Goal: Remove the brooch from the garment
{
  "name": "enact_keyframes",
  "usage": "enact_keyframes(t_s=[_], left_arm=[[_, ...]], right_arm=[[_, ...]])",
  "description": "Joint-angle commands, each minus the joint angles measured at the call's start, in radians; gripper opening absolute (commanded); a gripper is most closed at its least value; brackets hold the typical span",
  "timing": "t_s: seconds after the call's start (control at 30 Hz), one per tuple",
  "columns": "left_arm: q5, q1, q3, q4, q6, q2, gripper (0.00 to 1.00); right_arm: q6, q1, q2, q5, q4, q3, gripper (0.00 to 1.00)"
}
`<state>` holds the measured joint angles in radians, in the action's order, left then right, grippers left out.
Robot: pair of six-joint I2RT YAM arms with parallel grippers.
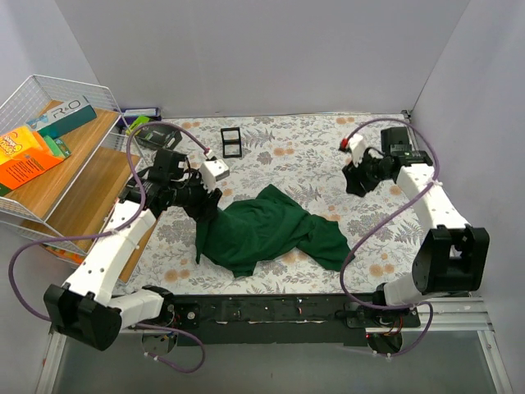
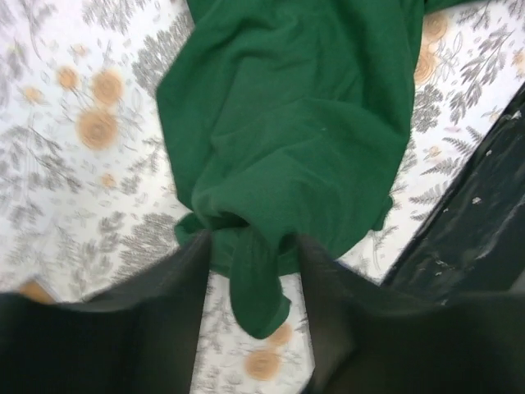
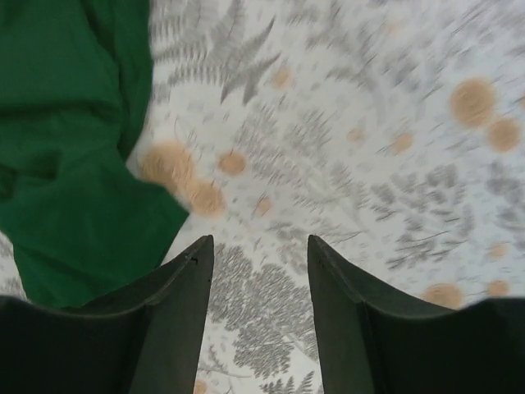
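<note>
The garment [image 1: 267,230] is a dark green T-shirt lying crumpled on the floral tablecloth in the middle. My left gripper [image 1: 207,207] is at its left end. In the left wrist view the left gripper [image 2: 253,238] stands open, and a loose fold of the garment [image 2: 287,123] hangs between its fingers with tablecloth showing beside it. My right gripper [image 1: 358,185] is off to the right, apart from the cloth. In the right wrist view the right gripper [image 3: 260,240] is open over bare tablecloth, with the garment [image 3: 66,148] to its left. The brooch does not show in any view.
A wire basket [image 1: 37,94] holding boxes and wooden shelves stands at the far left. A small black open box [image 1: 232,141] and a dark object [image 1: 156,135] lie near the back wall. The black rail [image 1: 271,310] runs along the near edge. Walls close in on three sides.
</note>
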<state>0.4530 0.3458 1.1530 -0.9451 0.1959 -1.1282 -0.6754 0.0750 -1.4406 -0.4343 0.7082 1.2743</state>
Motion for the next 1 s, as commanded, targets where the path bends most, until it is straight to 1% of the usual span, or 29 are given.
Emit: enact_keyframes(t_s=[0.0, 0.03, 0.07, 0.1, 0.17, 0.2, 0.23, 0.27, 0.3, 0.37, 0.4, 0.43, 0.47, 0.5, 0.6, 0.77, 0.9, 0.97], left_arm=[[0.039, -0.004, 0.077, -0.014, -0.036, -0.037, 0.62], [0.045, -0.005, 0.091, 0.011, -0.011, -0.044, 0.67], [0.067, -0.004, 0.123, 0.037, 0.006, -0.056, 0.71], [0.082, -0.004, 0.137, 0.087, 0.028, -0.073, 0.75], [0.137, -0.005, 0.187, 0.127, 0.095, -0.165, 0.75], [0.145, -0.004, 0.197, 0.176, 0.123, -0.201, 0.74], [0.145, -0.001, 0.206, 0.205, 0.154, -0.282, 0.74], [0.124, 0.001, 0.211, 0.238, 0.219, -0.316, 0.74], [0.104, 0.002, 0.214, 0.3, 0.244, -0.356, 0.74], [0.073, 0.002, 0.223, 0.342, 0.273, -0.447, 0.75], [0.008, 0.002, 0.234, 0.367, 0.283, -0.476, 0.75], [-0.017, 0.001, 0.247, 0.367, 0.289, -0.504, 0.75], [-0.036, -0.004, 0.26, 0.358, 0.29, -0.565, 0.73], [-0.06, -0.008, 0.28, 0.347, 0.286, -0.591, 0.71], [-0.074, -0.027, 0.29, 0.333, 0.277, -0.676, 0.68], [-0.022, -0.03, 0.254, 0.374, 0.241, -0.739, 0.66], [0.001, -0.03, 0.255, 0.364, 0.202, -0.794, 0.6], [0.062, -0.03, 0.251, 0.345, 0.163, -0.806, 0.58]], right_arm=[[-0.251, -0.027, -0.041, 0.003, 0.145, -0.195, 0.58], [-0.265, -0.029, -0.04, 0.014, 0.105, -0.231, 0.59], [-0.28, -0.03, -0.049, 0.014, 0.094, -0.274, 0.6], [-0.314, -0.03, -0.061, 0.016, 0.093, -0.28, 0.62], [-0.326, -0.03, -0.111, -0.016, 0.121, -0.254, 0.63], [-0.329, -0.029, -0.128, -0.024, 0.128, -0.25, 0.64], [-0.335, -0.029, -0.144, -0.03, 0.135, -0.247, 0.67], [-0.34, -0.027, -0.168, -0.03, 0.145, -0.247, 0.68], [-0.342, -0.029, -0.179, -0.027, 0.146, -0.248, 0.71], [-0.346, -0.026, -0.198, -0.015, 0.142, -0.254, 0.72], [-0.352, -0.027, -0.198, -0.009, 0.145, -0.265, 0.72], [-0.366, -0.026, -0.196, -0.001, 0.146, -0.27, 0.73], [-0.375, -0.023, -0.195, 0.003, 0.145, -0.277, 0.73], [-0.384, -0.021, -0.193, 0.008, 0.143, -0.289, 0.73], [-0.421, -0.015, -0.191, 0.031, 0.139, -0.306, 0.73], [-0.426, -0.003, -0.213, 0.035, 0.14, -0.319, 0.72], [-0.411, 0.011, -0.224, 0.039, 0.123, -0.322, 0.71], [-0.409, 0.023, -0.23, 0.043, 0.128, -0.32, 0.71]])
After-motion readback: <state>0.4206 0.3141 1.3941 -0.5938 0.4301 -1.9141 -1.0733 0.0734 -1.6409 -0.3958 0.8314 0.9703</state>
